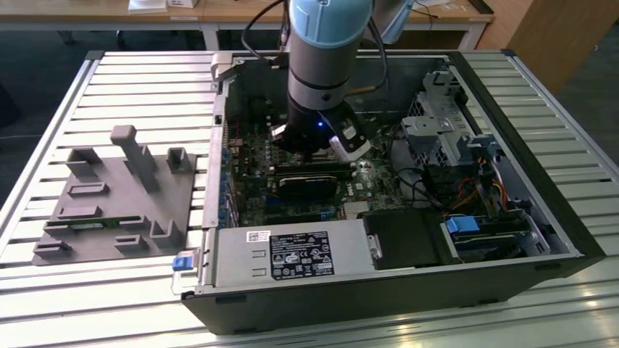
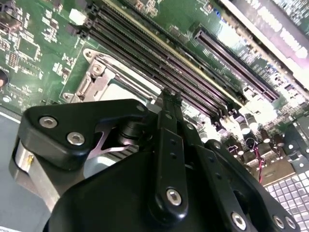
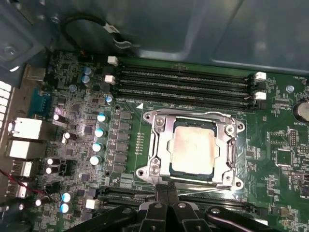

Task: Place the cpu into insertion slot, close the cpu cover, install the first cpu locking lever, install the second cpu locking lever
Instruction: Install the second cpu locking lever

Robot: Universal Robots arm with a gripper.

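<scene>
The black gripper (image 3: 166, 189), fingers pinched together and empty, is hovering at the silver square cpu cover (image 3: 193, 147) edge. That thin springy frame is probably wanting a gentle rim push.

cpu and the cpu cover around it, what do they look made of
The cpu: pale matte metal top, likely a brushed or plated lid, judging by its soft, even sheen. The cpu cover: thin bright silver sheet metal, probably stamped steel, with sharp glints along its edges.

One cpu (image 3: 193, 150) is sitting under one cpu cover (image 3: 161, 145). Four long black memory slots (image 3: 186, 83) are lying beside it in the first wrist view. One open computer case (image 1: 541, 217) and one grey fixture block (image 1: 116, 196) are resting on the table (image 1: 145, 65).
</scene>
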